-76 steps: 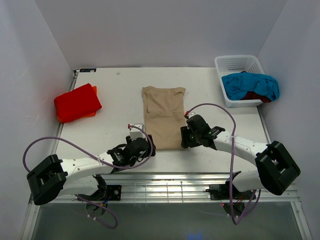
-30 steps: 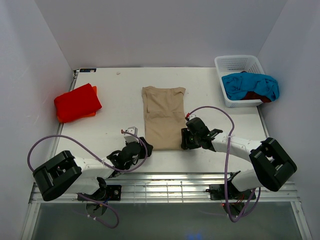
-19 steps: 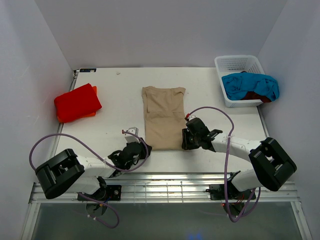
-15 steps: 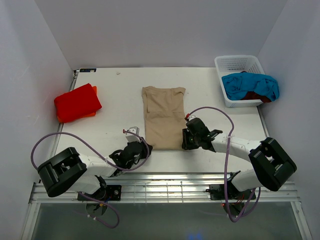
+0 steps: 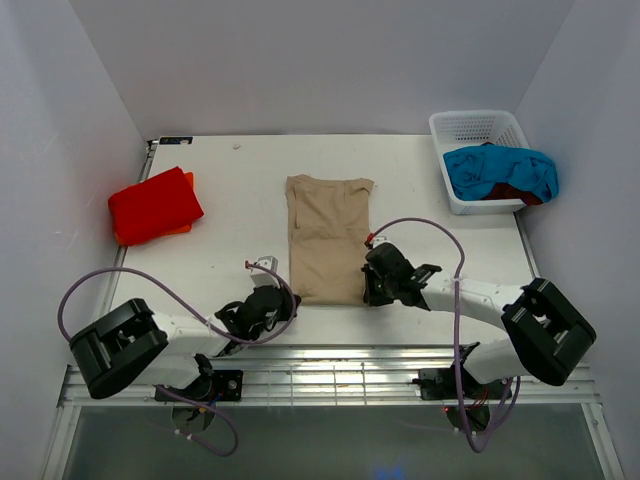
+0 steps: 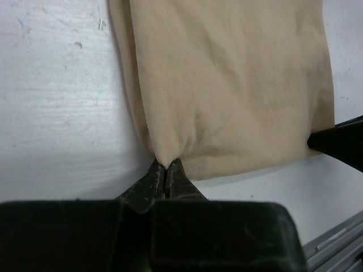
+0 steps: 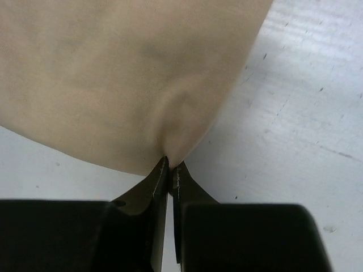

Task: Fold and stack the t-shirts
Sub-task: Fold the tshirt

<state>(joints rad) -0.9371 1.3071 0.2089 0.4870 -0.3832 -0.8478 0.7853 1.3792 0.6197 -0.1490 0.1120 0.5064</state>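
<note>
A tan t-shirt (image 5: pixel 327 236) lies as a long folded strip in the middle of the table. My left gripper (image 6: pixel 166 164) is shut on its near left corner, the cloth (image 6: pixel 227 85) puckered between the fingertips. At the near right corner my right gripper (image 7: pixel 171 163) is shut on a pinch of the same tan t-shirt (image 7: pixel 113 73). In the top view the left gripper (image 5: pixel 283 297) and right gripper (image 5: pixel 368 287) sit at the two ends of the shirt's near hem. A folded bright red t-shirt (image 5: pixel 153 204) with orange beneath lies at the far left.
A white basket (image 5: pixel 470 128) at the far right holds a turquoise-blue t-shirt (image 5: pixel 500 170) over a dark red one (image 5: pixel 520 193). The metal rail (image 5: pixel 330 375) runs along the table's near edge, just behind both arms.
Both grippers have closed from open onto the near corners of the tan t-shirt. The shirt has shifted slightly; the arms have settled lower at its hem.
</note>
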